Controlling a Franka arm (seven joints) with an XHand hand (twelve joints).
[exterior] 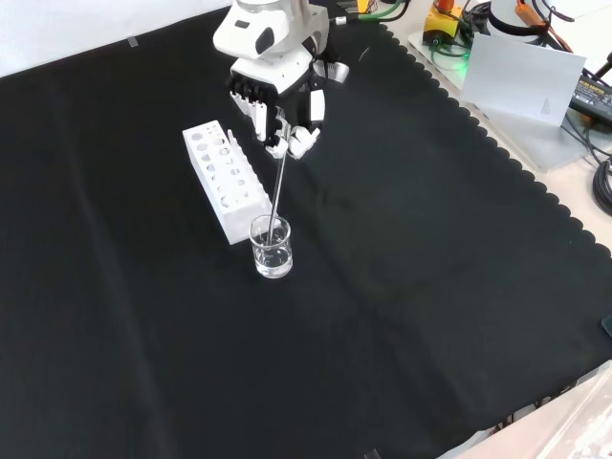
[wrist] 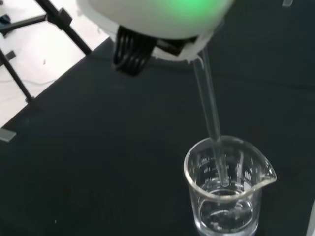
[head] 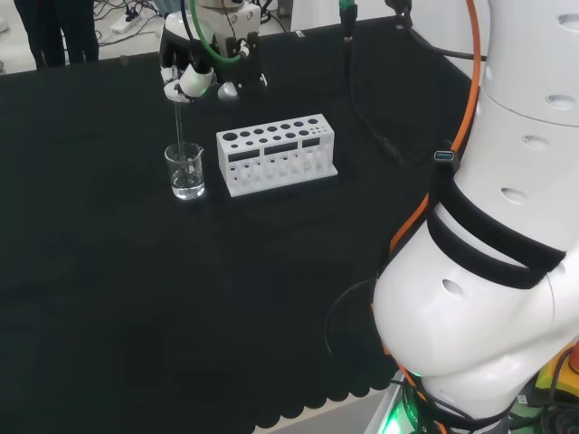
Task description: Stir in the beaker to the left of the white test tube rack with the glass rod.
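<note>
- Tabletop (exterior: 402, 316) draped in matte black cloth with a scalloped edge; pale floor and cables in the room beyond.
- Small clear glass beaker (exterior: 272, 247) with spout, a little clear liquid inside, stands at 5 o'clock of the white rectangular test tube rack (exterior: 226, 181) with round holes in the front view, just beside its end.
- Black and white hand (exterior: 277, 105), fingers curled, pinches the thin clear glass rod (exterior: 278, 186); rod tip is inside the beaker.

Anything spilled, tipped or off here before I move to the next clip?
Nothing stands out. The beaker stands upright beside the white test tube rack, with no spill visible on the cloth. The robot hand holds the glass rod, whose lower end sits inside the beaker.
</note>
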